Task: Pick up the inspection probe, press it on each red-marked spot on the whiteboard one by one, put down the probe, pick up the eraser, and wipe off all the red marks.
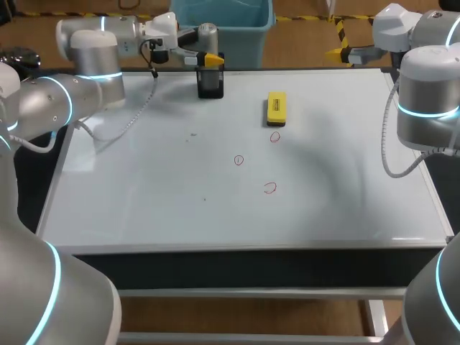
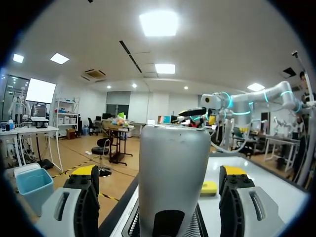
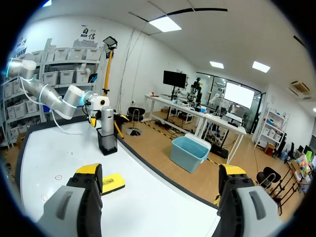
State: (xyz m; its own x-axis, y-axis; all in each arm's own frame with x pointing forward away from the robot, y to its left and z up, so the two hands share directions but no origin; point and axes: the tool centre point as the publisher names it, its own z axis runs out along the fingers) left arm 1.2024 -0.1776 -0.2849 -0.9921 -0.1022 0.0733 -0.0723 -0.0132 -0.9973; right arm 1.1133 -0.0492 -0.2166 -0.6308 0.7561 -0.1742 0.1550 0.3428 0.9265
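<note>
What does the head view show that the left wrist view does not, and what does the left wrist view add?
Only the head view shows the three red marks drawn on the whiteboard. Only the left wrist view shows that the left gripper is open: its fingers stand either side of the probe with gaps, not touching it. Both show the probe upright, the yellow eraser lying on the board, and the right arm.

My left claw [image 2: 158, 174] and right claw [image 3: 160, 172] both gape wide.
</note>
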